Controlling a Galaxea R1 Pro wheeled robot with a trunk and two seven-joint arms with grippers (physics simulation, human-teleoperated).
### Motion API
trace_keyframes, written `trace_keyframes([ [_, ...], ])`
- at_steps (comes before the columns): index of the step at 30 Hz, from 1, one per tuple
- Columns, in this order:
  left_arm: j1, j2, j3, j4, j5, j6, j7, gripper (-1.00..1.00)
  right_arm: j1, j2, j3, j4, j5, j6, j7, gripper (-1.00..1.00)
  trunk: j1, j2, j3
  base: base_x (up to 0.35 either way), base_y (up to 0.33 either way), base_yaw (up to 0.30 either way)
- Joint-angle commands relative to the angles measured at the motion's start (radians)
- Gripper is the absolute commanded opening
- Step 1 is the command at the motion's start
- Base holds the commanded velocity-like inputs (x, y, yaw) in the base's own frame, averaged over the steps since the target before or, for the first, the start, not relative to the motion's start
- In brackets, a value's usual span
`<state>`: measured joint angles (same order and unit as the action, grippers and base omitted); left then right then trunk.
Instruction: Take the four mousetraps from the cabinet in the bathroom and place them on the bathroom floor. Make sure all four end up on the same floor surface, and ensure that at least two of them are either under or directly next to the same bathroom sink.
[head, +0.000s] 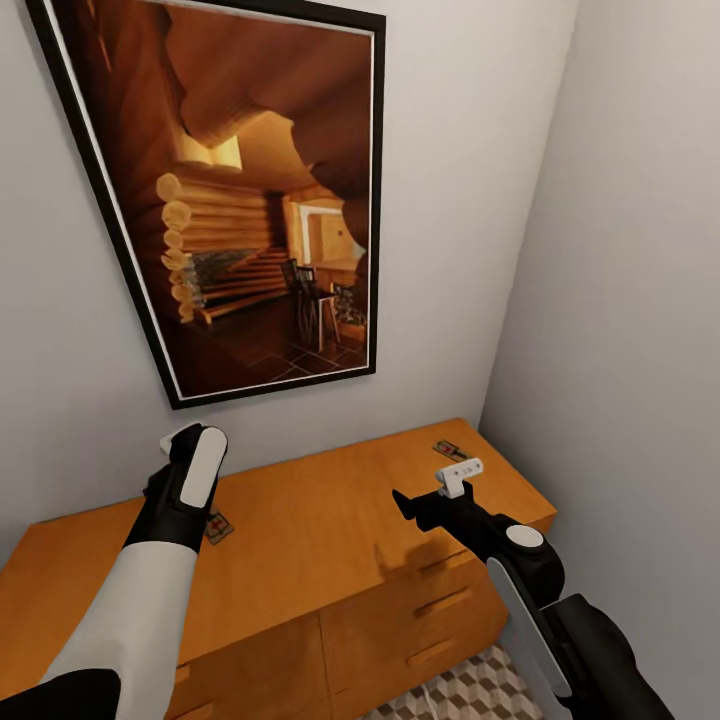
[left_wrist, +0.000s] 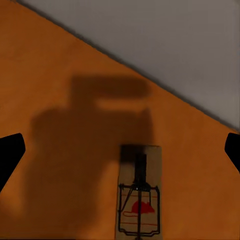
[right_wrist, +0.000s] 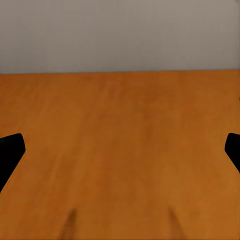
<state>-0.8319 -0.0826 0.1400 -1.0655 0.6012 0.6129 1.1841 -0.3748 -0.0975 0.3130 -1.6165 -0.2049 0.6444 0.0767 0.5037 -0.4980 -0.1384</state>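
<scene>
Both grippers, left gripper (head: 185, 440) and right gripper (head: 455, 478), hover spread wide and empty over the cabinet (head: 320, 520), left poised above one mousetrap (left_wrist: 139, 197), another mousetrap (head: 451, 450) far right.

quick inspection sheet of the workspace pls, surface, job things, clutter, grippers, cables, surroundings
surface: orange-tan cabinet top, flat, against the wall; drawers with bar handles below.
job's things: one mousetrap lies flat on the top, below the left gripper; another mousetrap lies near the far right corner. Two seen in all.
clutter: nothing seen.
grippers: left gripper open above the first trap, holding nothing; right gripper open over bare wood, holding nothing.
cables: nothing seen.
surroundings: framed picture of a log-cabin room on the grey wall; side wall at the right; cube-pattern bathroom floor beside the cabinet.
</scene>
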Motion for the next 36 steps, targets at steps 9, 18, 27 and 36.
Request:
trace_keyframes([
  [9,0.001,-0.006,-0.005,0.059,0.011,-0.094,0.052,1.00,0.000,-0.001,-0.001,0.000,0.000,0.001,0.000,1.00,0.000,0.000,0.000,0.003,0.002,0.000],
  [18,-0.006,-0.024,-0.008,0.158,0.012,-0.146,0.047,1.00,0.000,-0.001,-0.001,0.000,0.000,0.001,0.000,1.00,0.000,0.000,0.000,0.000,0.000,0.000],
  [27,-0.041,-0.032,-0.011,0.268,0.007,-0.131,-0.061,1.00,0.000,-0.001,-0.006,0.000,0.000,0.001,0.000,1.00,0.000,0.000,0.000,0.000,0.000,0.000],
  [36,-0.058,-0.025,-0.069,0.311,0.000,-0.115,-0.087,1.00,0.000,-0.001,-0.007,0.000,0.000,0.001,0.000,1.00,0.000,0.000,0.000,0.000,0.000,0.000],
])
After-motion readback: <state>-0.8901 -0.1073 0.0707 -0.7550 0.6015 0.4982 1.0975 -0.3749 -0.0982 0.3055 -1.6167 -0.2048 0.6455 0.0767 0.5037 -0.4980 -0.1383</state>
